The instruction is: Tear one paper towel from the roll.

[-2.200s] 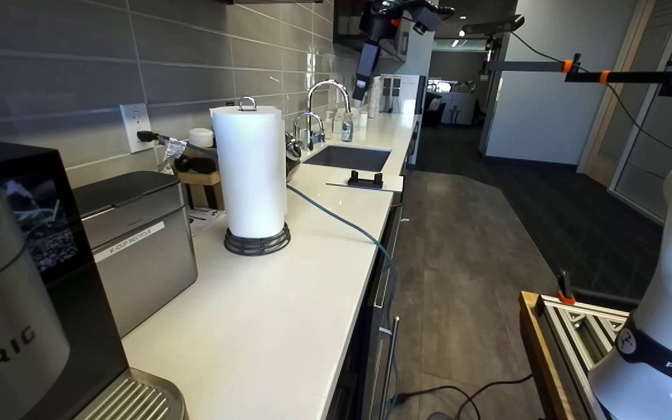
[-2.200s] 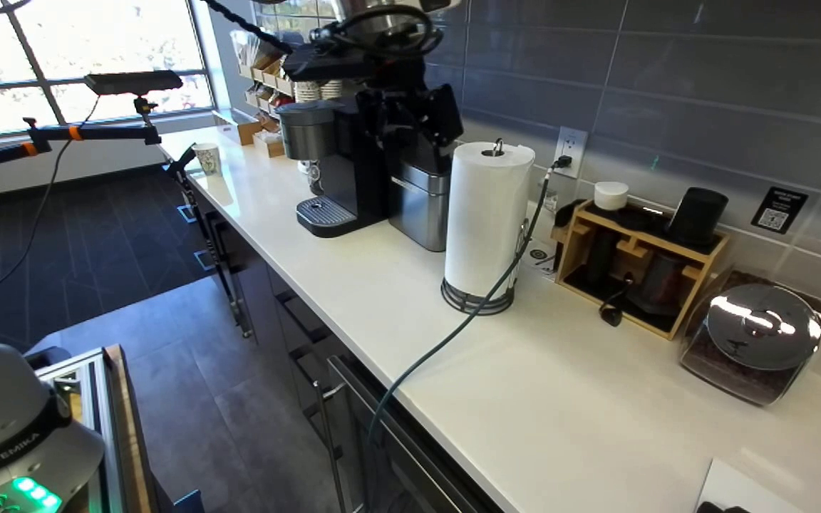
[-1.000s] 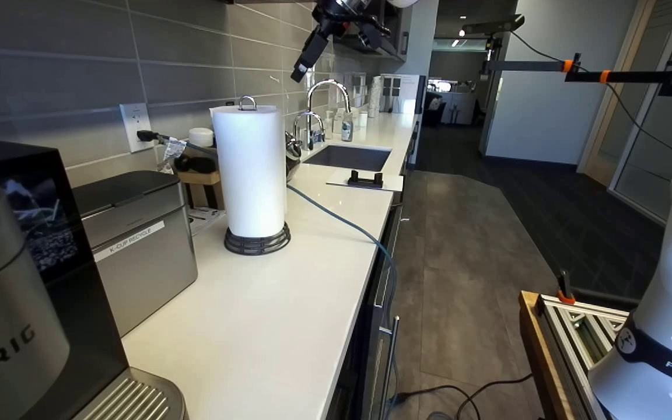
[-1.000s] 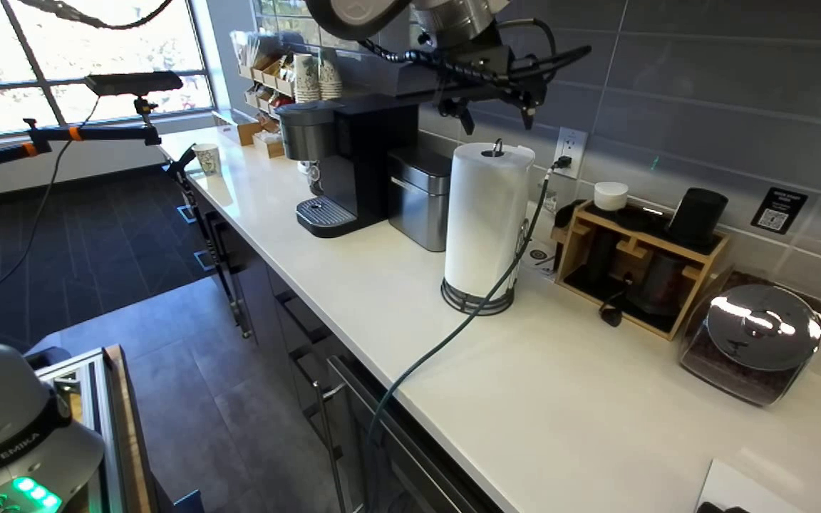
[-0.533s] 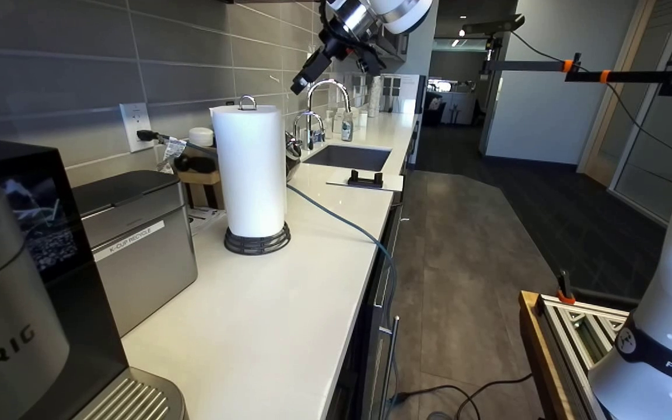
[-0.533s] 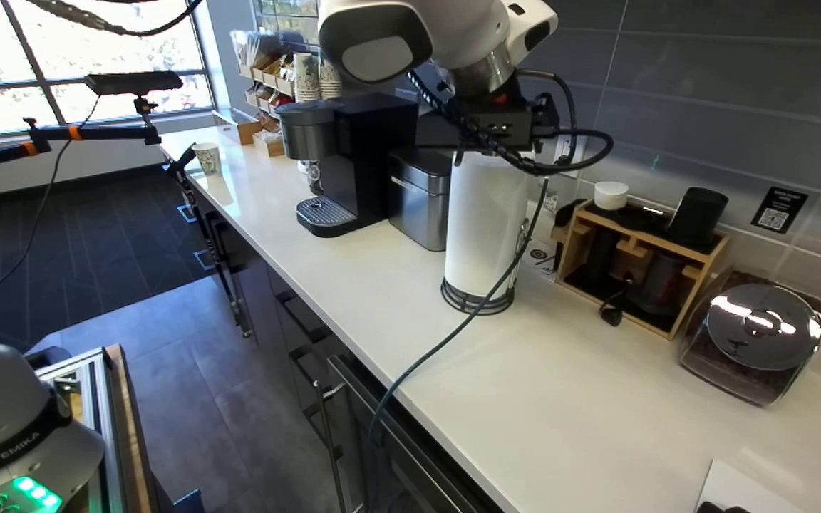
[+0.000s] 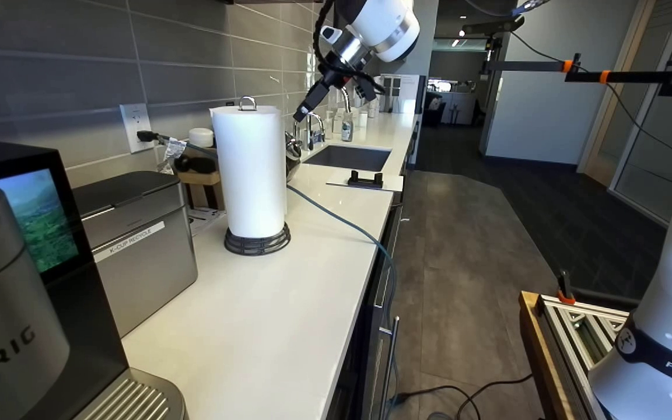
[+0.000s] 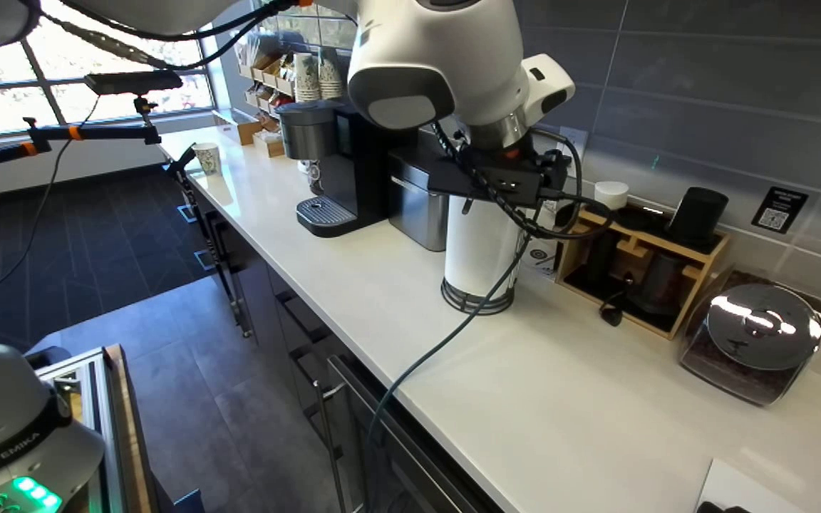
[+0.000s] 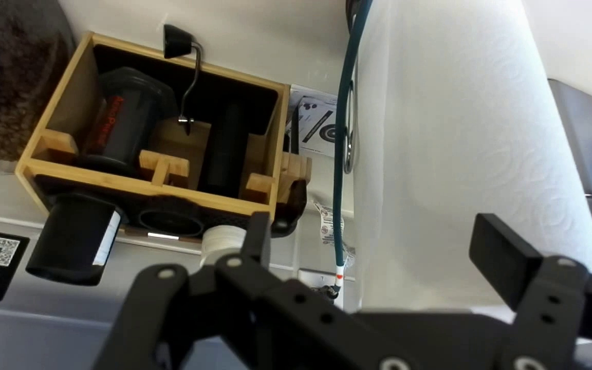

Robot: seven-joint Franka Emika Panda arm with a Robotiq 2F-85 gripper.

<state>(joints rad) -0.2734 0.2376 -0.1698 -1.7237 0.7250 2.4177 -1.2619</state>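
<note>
The roll stands upright on its round black wire base in both exterior views [image 7: 249, 175] [image 8: 480, 249]. In the wrist view the roll [image 9: 470, 133] fills the right half. A vertical edge of the paper towel [image 9: 375, 123] shows along the roll's left side there; the sheet is still on the roll. My gripper [image 9: 381, 241] is open and empty in the wrist view, one finger in front of the roll, the other left of it. In an exterior view my gripper [image 7: 301, 115] tilts down behind the roll, near its top. In the other angle the arm hides the roll's top.
A teal cable [image 9: 344, 128] runs beside the roll to the wall outlet [image 7: 136, 127] and across the counter [image 8: 560, 399]. A wooden organizer [image 8: 638, 271] and a glass jar [image 8: 760, 335] stand on one side. A grey metal box [image 7: 143, 251] and coffee maker [image 8: 368, 164] stand on the other.
My gripper has come across toward the roll and wall, tilted, then lowered to near the roll's top. The coffee maker's screen shows a different image. The roll has not moved.
</note>
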